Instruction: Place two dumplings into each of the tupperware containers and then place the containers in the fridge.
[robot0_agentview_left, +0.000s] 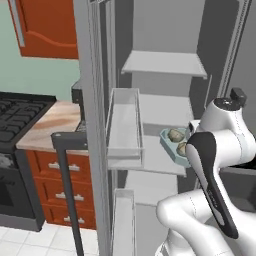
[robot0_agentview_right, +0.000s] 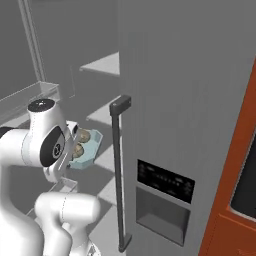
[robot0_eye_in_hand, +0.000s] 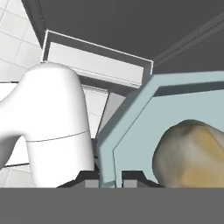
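**Blue tub held at the open fridge**

You have the light blue tub (robot0_agentview_left: 169, 144) up at the fridge (robot0_agentview_right: 200, 100), whose door stands open. In the hand view the fingers (robot0_eye_in_hand: 109, 179) pinch the tub's rim (robot0_eye_in_hand: 107, 153) between them, one tip on each side of the wall. Two dumplings (robot0_agentview_left: 176, 135) lie inside the tub, side by side; in the right base view you see them (robot0_agentview_right: 83, 136) just past the arm's wrist.

From the left base view, the tub hangs in the air in front of the shelves, not yet over one. A clear door bin (robot0_agentview_left: 124, 125) stands just left of the tub. Further left are a wood-topped counter (robot0_agentview_left: 55, 122) and a black stove (robot0_agentview_left: 20, 112).

The dispenser panel (robot0_agentview_right: 165, 182) shows on the closed door in the right base view.
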